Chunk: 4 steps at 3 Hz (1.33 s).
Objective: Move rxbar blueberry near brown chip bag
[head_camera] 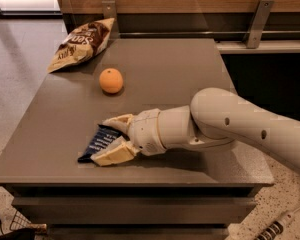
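The gripper [101,140] has its fingers clamped on the bar [94,144]; next, it likely lifts it across the counter [190,69] toward the chip bag [80,44].

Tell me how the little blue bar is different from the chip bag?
The rxbar blueberry is small and dark blue; the brown chip bag is much bigger, tan with a brown patch. The bar lies near the table front edge, right at the pincer; the bag lies at the far left corner, away from it. Both are wrapped snacks lying on the table.
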Each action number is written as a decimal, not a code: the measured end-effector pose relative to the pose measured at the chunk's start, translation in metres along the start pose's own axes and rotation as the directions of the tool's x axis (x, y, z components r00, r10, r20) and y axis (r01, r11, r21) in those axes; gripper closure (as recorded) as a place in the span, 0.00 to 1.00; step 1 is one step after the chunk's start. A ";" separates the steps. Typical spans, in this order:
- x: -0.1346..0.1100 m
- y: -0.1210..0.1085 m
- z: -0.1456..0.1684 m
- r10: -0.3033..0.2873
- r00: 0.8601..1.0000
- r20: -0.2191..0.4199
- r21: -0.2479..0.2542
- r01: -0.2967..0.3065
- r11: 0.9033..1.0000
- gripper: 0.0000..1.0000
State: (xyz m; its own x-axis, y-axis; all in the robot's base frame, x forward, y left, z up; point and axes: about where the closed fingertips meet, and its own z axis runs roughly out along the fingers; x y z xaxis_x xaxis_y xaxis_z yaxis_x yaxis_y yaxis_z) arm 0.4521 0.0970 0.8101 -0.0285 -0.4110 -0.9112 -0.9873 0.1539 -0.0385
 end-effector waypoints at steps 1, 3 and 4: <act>0.000 0.000 0.000 0.000 1.000 0.000 0.000 0.000 1.000 1.00; 0.000 0.000 0.000 0.000 1.000 0.000 0.000 0.000 1.000 1.00; -0.005 -0.003 -0.003 -0.006 1.000 -0.004 0.002 0.006 1.000 1.00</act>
State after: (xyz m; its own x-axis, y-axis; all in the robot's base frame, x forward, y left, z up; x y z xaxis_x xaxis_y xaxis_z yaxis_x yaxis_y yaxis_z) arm 0.4543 0.0965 0.8163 -0.0228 -0.4155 -0.9093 -0.9871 0.1533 -0.0453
